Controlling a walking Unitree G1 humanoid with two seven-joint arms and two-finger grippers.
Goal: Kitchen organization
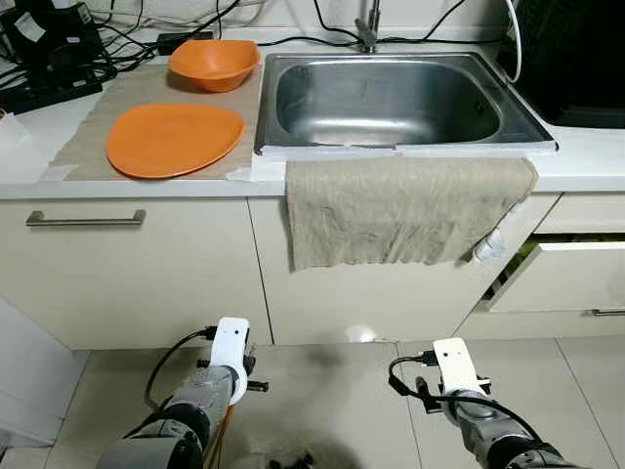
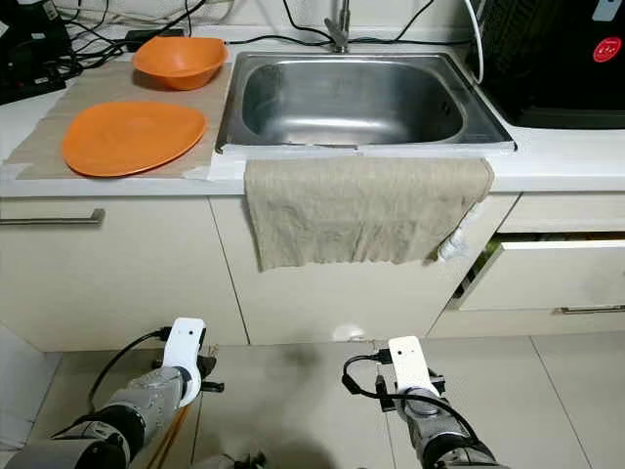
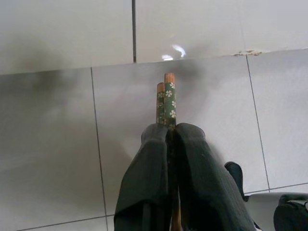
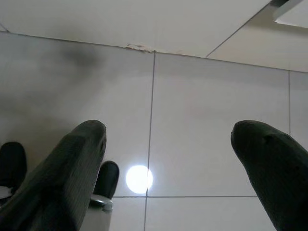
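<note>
left end effector clamps green flowered chopsticks above the floor.

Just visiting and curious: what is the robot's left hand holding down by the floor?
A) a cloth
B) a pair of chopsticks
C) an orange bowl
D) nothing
B: the left gripper is shut on a pair of chopsticks with green flowered ends, while the orange bowl sits on the counter.

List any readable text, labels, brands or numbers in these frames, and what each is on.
No text can be read.
Red round sticker on the black appliance: too small to read.
White label on the black device at the counter's back left: blurred.
Chopsticks in the left gripper: flower print, no text.
</note>
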